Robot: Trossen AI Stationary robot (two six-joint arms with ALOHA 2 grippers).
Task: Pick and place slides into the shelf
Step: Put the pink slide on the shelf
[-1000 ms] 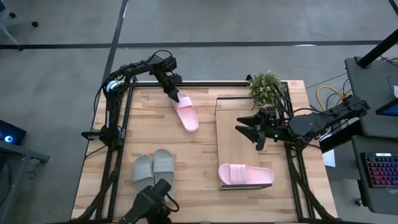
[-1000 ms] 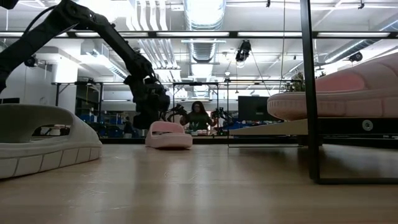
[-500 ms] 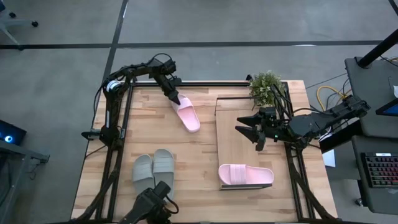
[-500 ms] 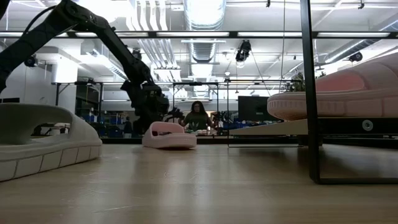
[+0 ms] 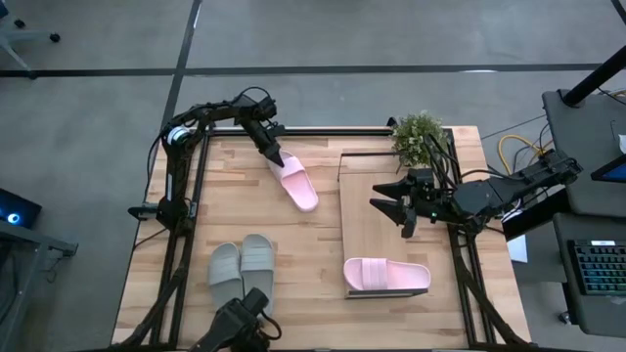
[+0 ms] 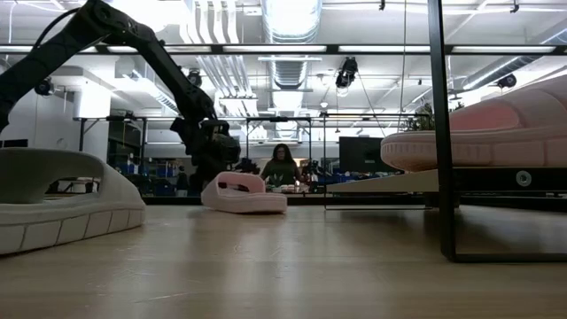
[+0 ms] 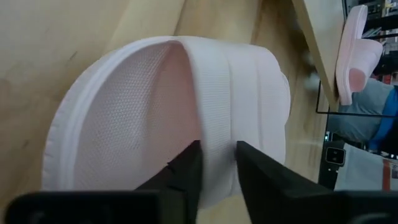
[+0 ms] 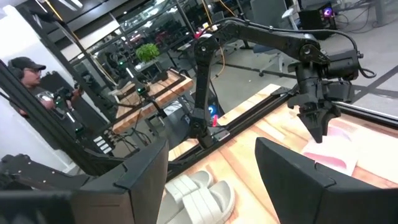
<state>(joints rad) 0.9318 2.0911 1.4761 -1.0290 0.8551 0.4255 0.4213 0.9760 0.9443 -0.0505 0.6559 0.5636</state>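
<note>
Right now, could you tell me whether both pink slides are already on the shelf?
No: one pink slide lies on the shelf, while the other pink slide is on the tabletop beside it.

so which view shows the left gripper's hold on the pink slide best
The left wrist view: the left gripper has its fingers pinching the pink slide at its strap. The high view shows only where they meet; the low and right wrist views show them far off.

You are in a lab: exposed ceiling ducts [image 6: 288, 66], monitors [image 6: 359, 152], a keyboard [image 5: 599, 266] beside the table.
</note>
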